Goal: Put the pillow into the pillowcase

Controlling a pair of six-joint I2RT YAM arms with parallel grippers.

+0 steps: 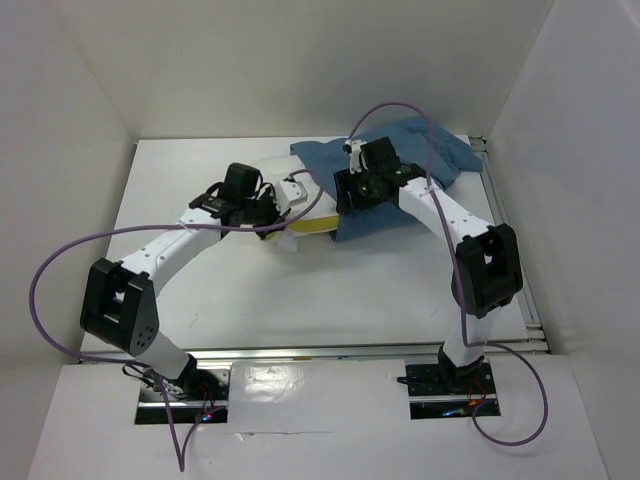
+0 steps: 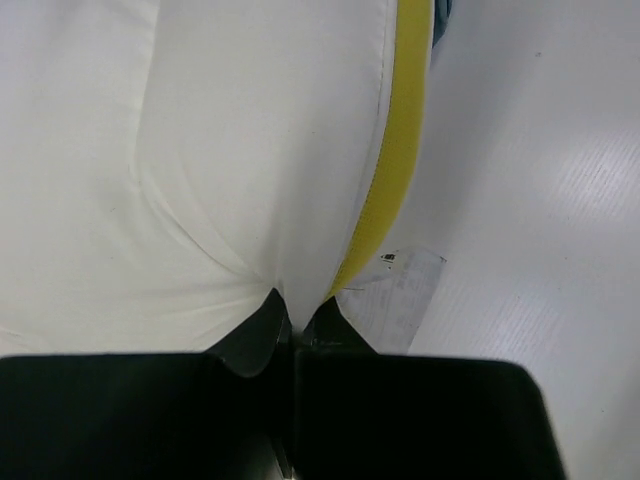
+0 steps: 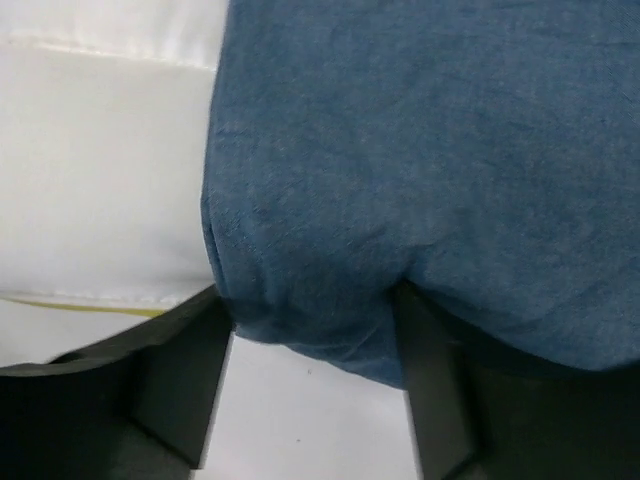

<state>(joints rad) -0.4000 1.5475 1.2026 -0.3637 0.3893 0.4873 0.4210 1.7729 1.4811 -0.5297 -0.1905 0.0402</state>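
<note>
The cream-white pillow (image 1: 296, 238) with its yellow edge (image 1: 312, 228) lies mid-table, its far end going into the dusty-blue pillowcase (image 1: 425, 150) at the back right. My left gripper (image 1: 283, 203) is shut on a pinch of the pillow's white cloth (image 2: 200, 150), fingertips together (image 2: 293, 312) beside the yellow edge (image 2: 400, 150). My right gripper (image 1: 352, 192) is over the pillowcase's near left end. Its jaws stand wide apart (image 3: 310, 355) with a bulge of blue cloth (image 3: 420, 150) between them. The pillow (image 3: 100, 180) shows white to the left of that cloth.
A small white label (image 2: 402, 297) sticks out from the pillow's corner onto the white table (image 1: 300, 300). White walls close in the table on the left, back and right. A metal rail (image 1: 500, 210) runs along the right edge. Purple cables loop over both arms.
</note>
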